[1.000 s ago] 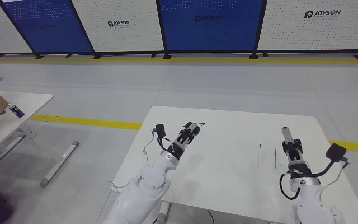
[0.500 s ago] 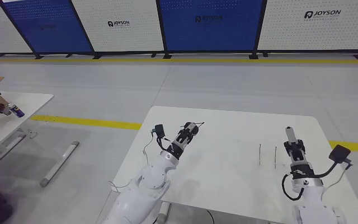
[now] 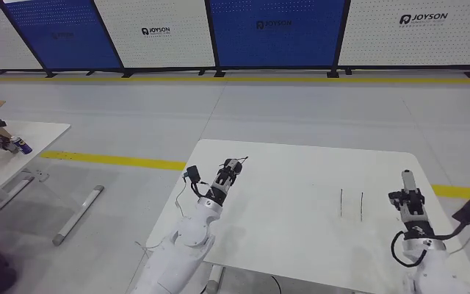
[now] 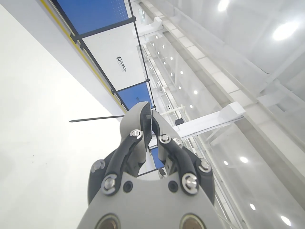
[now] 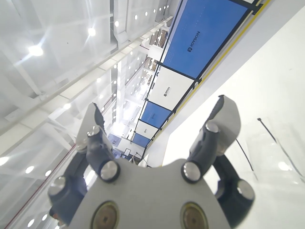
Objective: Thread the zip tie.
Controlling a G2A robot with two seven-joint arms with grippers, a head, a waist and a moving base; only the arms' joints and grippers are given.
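My left gripper hangs over the left part of the white table, shut on a thin black zip tie. The tie's pointed tail sticks out sideways from the closed fingers. Two more black zip ties lie side by side on the table's right part. They also show in the right wrist view, zip tie and zip tie. My right gripper stands near the table's right edge, to the right of those ties, open and holding nothing.
A second white table with a small can stands off to the left across the floor. Blue and white fence panels line the back of the room behind a yellow floor line.
My left gripper has moved left over the table with the zip tie still in it. My right gripper has moved right, away from the two lying ties, toward the table's edge.
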